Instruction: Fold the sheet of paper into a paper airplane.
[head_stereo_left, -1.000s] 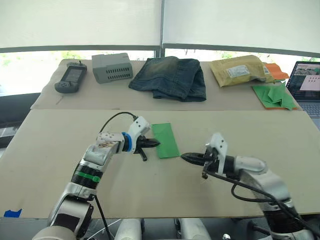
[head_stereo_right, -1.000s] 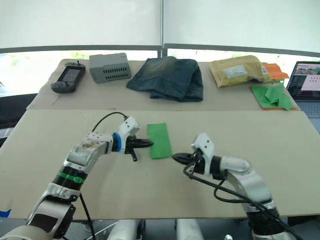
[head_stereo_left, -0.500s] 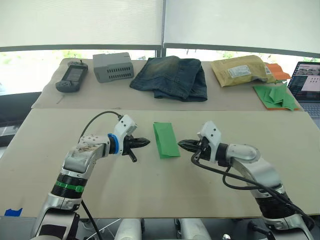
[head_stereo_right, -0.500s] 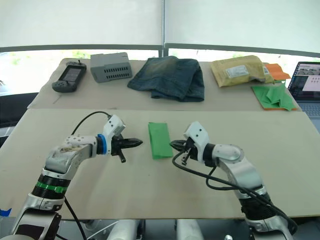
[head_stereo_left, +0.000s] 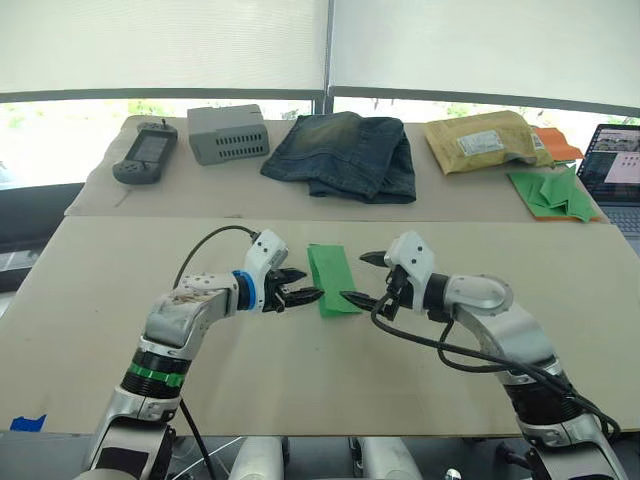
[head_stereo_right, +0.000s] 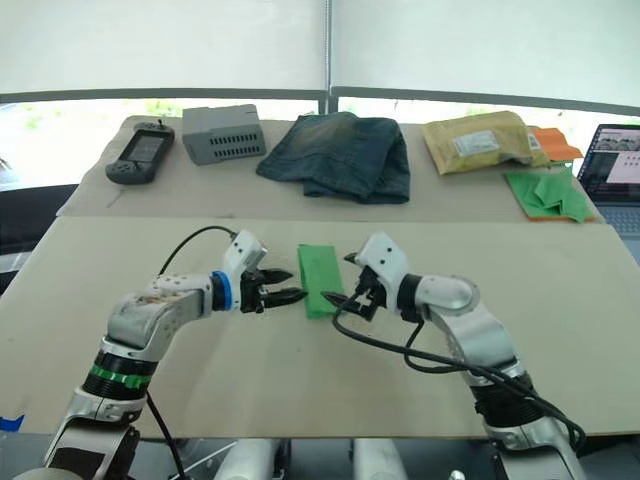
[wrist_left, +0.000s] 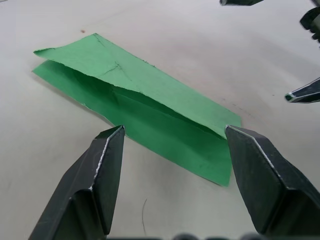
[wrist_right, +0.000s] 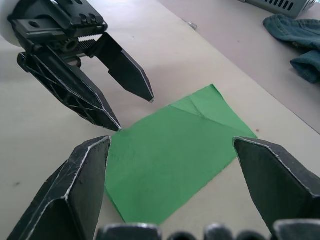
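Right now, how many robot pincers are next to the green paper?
2. The left pincer sits open at the left edge of the sheet of paper; the right pincer sits open at its right edge. Neither is gripping it.

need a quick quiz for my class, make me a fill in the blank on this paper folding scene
1. The sheet of paper lying between the two end effectors is coloured ____.
2. The left end effector has its fingers ____.
3. The right end effector holds ____.
4. The folded garment on the far table, the jeans, is made of ____.

Missing words: green; open; nothing; denim
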